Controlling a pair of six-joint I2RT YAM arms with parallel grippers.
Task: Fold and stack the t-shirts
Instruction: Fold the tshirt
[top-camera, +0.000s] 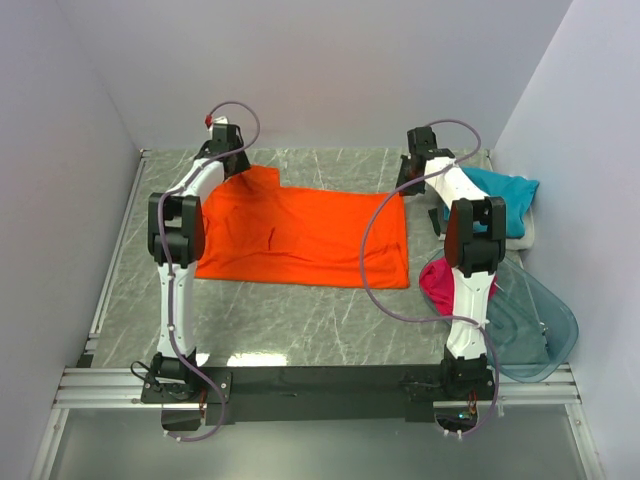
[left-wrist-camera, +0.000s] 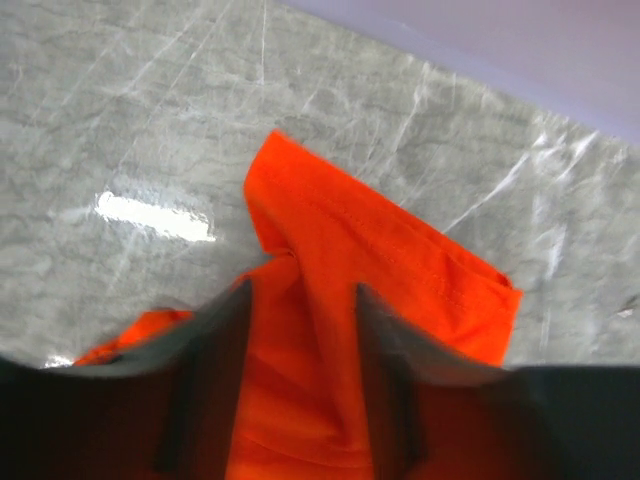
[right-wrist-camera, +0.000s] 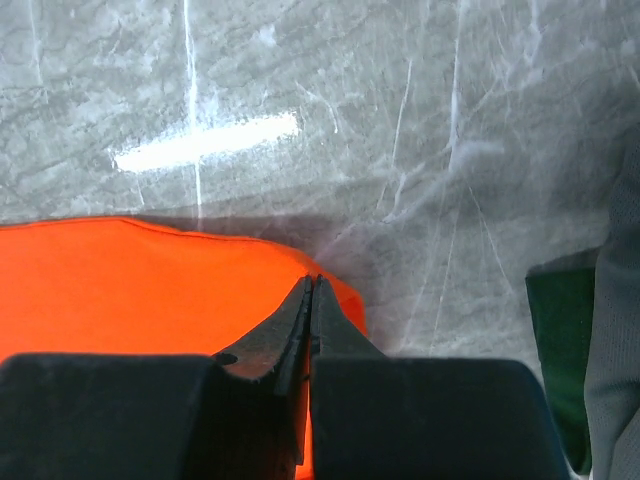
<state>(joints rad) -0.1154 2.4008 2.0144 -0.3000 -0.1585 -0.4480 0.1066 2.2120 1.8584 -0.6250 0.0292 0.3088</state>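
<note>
The grey marbled table (top-camera: 290, 320) carries a bright orange short-sleeved cloth t-shirt (top-camera: 300, 235), spread flat across its middle and not yet folded. At the right edge sits a clear bluish plastic tub (top-camera: 540, 330), with a magenta-pink tee (top-camera: 437, 280) bunched at its far-left rim. Further back a teal tee (top-camera: 500, 188) lies on a pale whitish one (top-camera: 530, 235).

The left gripper (left-wrist-camera: 302, 290) is over the far-left sleeve. Its fingers stand apart and the cloth lies loose between them, so it is released. The right gripper (right-wrist-camera: 312, 285) is clenched at the far-right corner, seemingly with the hem pinched, though how much cloth it has is hard to tell.

The risk is lopsidedness: if the right arm lifts while the left holds nothing, the shirt will likely swing and crumple instead of folding straight. A shallow pinch could also slip off.
</note>
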